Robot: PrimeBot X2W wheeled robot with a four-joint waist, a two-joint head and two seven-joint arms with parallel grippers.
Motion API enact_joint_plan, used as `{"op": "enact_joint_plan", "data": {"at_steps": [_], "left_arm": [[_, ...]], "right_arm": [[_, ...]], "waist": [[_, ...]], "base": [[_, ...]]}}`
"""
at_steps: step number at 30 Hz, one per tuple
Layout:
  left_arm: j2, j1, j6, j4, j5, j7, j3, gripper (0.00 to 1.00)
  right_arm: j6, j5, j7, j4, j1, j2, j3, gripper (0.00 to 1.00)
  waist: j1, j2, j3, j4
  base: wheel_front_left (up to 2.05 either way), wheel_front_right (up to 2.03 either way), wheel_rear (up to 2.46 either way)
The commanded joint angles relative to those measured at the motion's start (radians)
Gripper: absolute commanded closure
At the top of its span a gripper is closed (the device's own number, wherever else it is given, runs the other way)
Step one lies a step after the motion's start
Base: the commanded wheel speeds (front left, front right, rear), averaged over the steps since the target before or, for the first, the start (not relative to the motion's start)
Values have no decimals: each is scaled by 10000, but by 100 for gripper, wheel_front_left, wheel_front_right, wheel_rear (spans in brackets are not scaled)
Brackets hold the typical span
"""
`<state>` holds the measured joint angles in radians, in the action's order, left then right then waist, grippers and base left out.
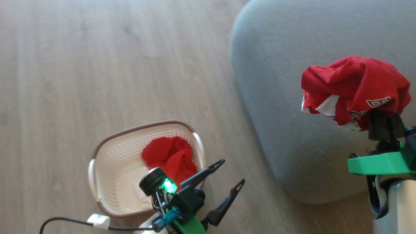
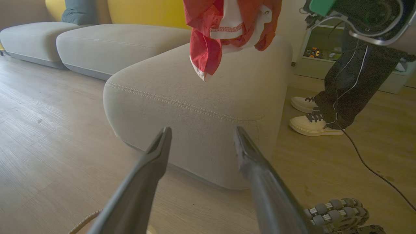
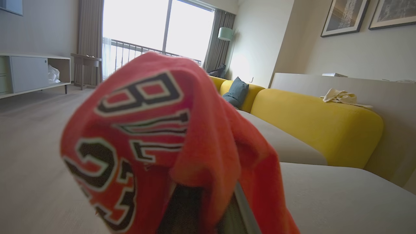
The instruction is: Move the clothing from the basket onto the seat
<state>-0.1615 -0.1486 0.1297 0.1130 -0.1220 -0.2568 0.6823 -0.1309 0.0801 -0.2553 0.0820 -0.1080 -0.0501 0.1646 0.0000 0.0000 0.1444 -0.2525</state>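
Note:
A red jersey with black-and-white lettering hangs bunched over my right gripper, which is shut on it above the grey seat. In the right wrist view the jersey drapes over the fingers and hides them. The left wrist view shows it dangling above the seat. A second red garment lies in the cream basket on the floor. My left gripper is open at the basket's right rim, with nothing between its fingers.
A person's legs and pale shoes stand by the seat's far side, with a cable trailing on the wood floor. Yellow sofa backs and a blue cushion lie beyond. A black cable runs near the basket.

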Motion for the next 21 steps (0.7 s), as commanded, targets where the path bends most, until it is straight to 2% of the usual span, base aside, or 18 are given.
{"op": "enact_joint_plan", "data": {"at_steps": [1,10,16,21], "left_arm": [[-73,-454,10,-357,45,-49,-257,0],[-279,-420,10,-525,174,-49,-127,0],[-462,-514,10,-661,206,-49,120,0],[-620,-581,10,-677,222,-49,274,0]], "right_arm": [[2,-115,-65,403,-120,-5,-150,100],[2,-627,-65,531,-25,-3,-41,100],[2,-952,-65,547,61,-2,70,100],[2,-1114,-65,607,67,-2,94,100]], "waist": [[0,0,165,-579],[0,0,521,-2027],[0,0,778,-2538],[0,0,963,-2606]], "base": [[0,0,0],[0,0,0],[0,0,0],[0,0,0]]}}
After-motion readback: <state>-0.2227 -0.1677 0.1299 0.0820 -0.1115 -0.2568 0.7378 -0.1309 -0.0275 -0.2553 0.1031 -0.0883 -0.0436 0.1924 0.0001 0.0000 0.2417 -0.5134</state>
